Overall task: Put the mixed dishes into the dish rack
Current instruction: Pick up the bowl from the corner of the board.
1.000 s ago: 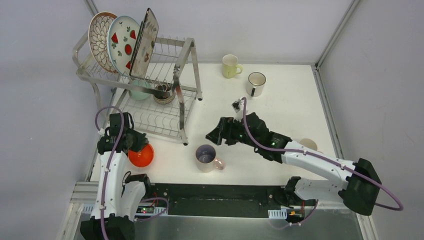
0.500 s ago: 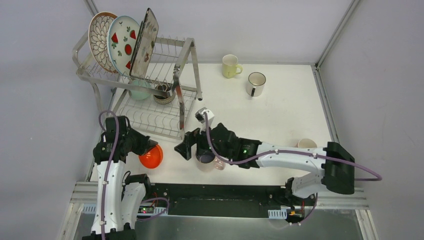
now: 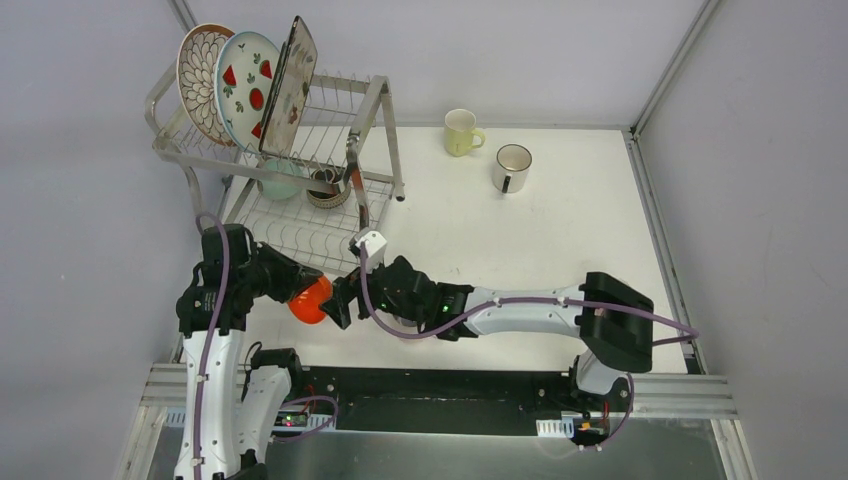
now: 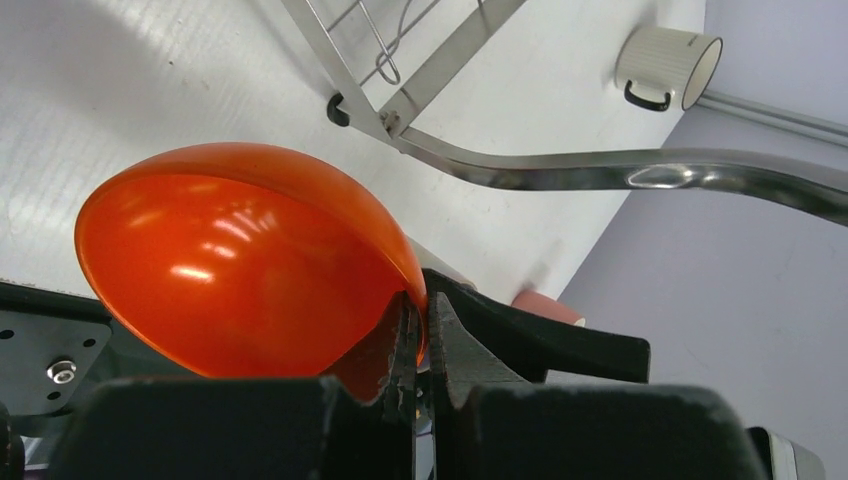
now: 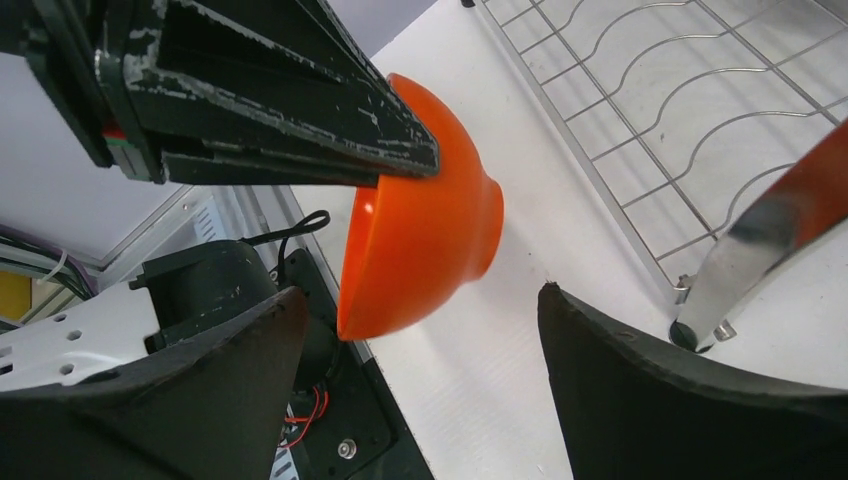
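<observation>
Three plates stand on edge in the upper tier of the dish rack (image 3: 370, 110) in the top view: the petal-pattern round plate (image 3: 198, 70), the red-fruit round plate (image 3: 246, 88) and the flowered square plate (image 3: 292, 82), side by side. On the lower tier sit the mint bowl (image 3: 278, 181) and the brown bowl (image 3: 326, 186), next to each other. The yellow mug (image 3: 461, 132) and the white mug (image 3: 511, 167) rest on the table (image 3: 560, 230) far right of the rack, near one another. Just in front of the rack's near edge, the left gripper (image 3: 298, 288) holds the orange bowl (image 3: 311, 301), and the right gripper (image 3: 336, 300) is right beside it.

From the left wrist, the left gripper (image 4: 420, 322) is pinched on the orange bowl's (image 4: 240, 255) rim — one finger inside, one outside. The rack's tubular frame (image 4: 600, 170) runs across above, with the white mug (image 4: 668, 62) beyond.

From the right wrist, the orange bowl (image 5: 425, 225) is tipped on its side, its base toward the rack's wire floor (image 5: 640, 110). The right gripper (image 5: 420, 300) is spread wide — its fingers (image 5: 170, 400) flank the bowl without touching it.
</observation>
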You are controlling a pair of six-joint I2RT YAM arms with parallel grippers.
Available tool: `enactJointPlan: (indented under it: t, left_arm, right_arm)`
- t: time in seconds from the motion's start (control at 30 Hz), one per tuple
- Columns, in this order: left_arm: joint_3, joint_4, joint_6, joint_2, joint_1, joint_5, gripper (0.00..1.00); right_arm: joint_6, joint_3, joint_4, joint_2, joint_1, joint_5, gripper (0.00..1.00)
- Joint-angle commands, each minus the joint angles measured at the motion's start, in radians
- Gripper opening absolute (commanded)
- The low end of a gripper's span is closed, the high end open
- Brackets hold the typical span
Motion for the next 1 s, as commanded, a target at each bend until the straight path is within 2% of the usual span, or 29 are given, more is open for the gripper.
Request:
enactJointPlan:
  t: [0.0,0.53,0.97]
  left_arm:
    - [0.045,0.042,-0.021,-0.004,-0.016,0.071,0.00]
    - [0.092,0.068,-0.030,0.011,-0.023,0.109,0.00]
    - [0.068,0.088,-0.041,0.007,-0.026,0.120,0.00]
  right_arm:
    - [-0.010,0.060,0.107,0.027,0.005,-0.014,0.87]
    - [0.069,0.087,0.155,0.108,0.005,-0.024,0.84]
    - [0.076,0.044,0.225,0.096,0.005,-0.035,0.53]
